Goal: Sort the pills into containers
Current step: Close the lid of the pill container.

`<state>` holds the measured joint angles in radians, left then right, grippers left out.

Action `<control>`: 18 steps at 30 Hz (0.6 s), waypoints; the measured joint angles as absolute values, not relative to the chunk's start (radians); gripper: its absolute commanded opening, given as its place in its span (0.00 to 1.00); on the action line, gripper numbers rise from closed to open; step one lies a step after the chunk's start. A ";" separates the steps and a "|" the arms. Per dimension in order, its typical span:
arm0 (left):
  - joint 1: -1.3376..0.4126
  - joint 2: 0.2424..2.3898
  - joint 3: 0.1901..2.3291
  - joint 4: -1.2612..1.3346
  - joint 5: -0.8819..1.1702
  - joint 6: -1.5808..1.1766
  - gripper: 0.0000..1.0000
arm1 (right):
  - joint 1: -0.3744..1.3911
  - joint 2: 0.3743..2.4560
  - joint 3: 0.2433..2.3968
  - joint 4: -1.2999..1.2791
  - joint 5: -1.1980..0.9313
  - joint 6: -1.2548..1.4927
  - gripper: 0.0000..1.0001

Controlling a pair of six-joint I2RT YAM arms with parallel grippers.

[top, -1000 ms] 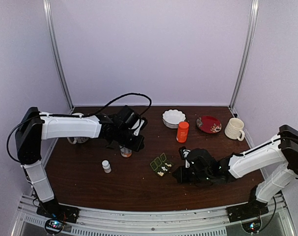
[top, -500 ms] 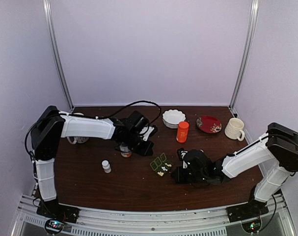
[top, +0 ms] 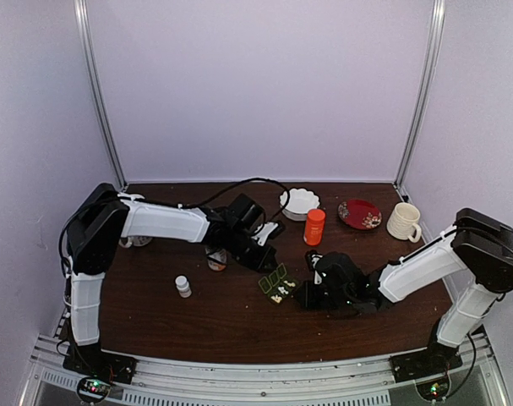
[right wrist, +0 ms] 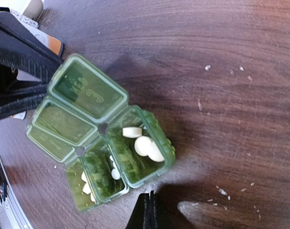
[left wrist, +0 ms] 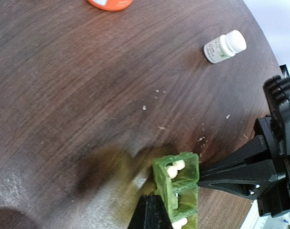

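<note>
Pills (right wrist: pixel 142 144) in pill box (right wrist: pixel 82 93) cells; left gripper (left wrist: pixel 151 213) moved nearer, closed

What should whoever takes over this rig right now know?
Both shut, nothing seen held: left pincer tip at the green pill box wall, right pincer tip beside its other side.
Box sits mid-table, three lids open, pills in all three cells.
Done: pills look sorted.
Left: table shows only white specks, too small to call pills; check them, then probably close lids.
</note>
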<state>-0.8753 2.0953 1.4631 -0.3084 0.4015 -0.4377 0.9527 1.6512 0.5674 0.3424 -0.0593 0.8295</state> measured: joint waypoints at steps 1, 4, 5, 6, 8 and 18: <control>-0.877 2.095 1.463 -0.304 0.410 -0.436 0.00 | 0.950 1.655 0.572 0.343 -0.063 0.826 0.00; -0.884 2.095 1.463 -0.297 0.425 -0.435 0.00 | 0.942 1.660 0.579 0.345 -0.069 0.816 0.00; -0.887 2.095 1.463 -0.292 0.429 -0.435 0.00 | 0.939 1.660 0.580 0.346 -0.071 0.815 0.00; -0.889 2.095 1.463 -0.288 0.432 -0.434 0.00 | 0.935 1.661 0.582 0.347 -0.072 0.813 0.00; -0.892 2.095 1.463 -0.284 0.441 -0.434 0.00 | 0.928 1.661 0.583 0.348 -0.073 0.810 0.00; -0.901 2.113 1.468 -0.272 0.474 -0.434 0.00 | 0.918 1.661 0.588 0.348 -0.091 0.790 0.00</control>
<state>-0.9009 2.1128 1.4685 -0.2718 0.4736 -0.4343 0.9176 1.6608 0.5877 0.3477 -0.0910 0.7902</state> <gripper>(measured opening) 0.008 0.008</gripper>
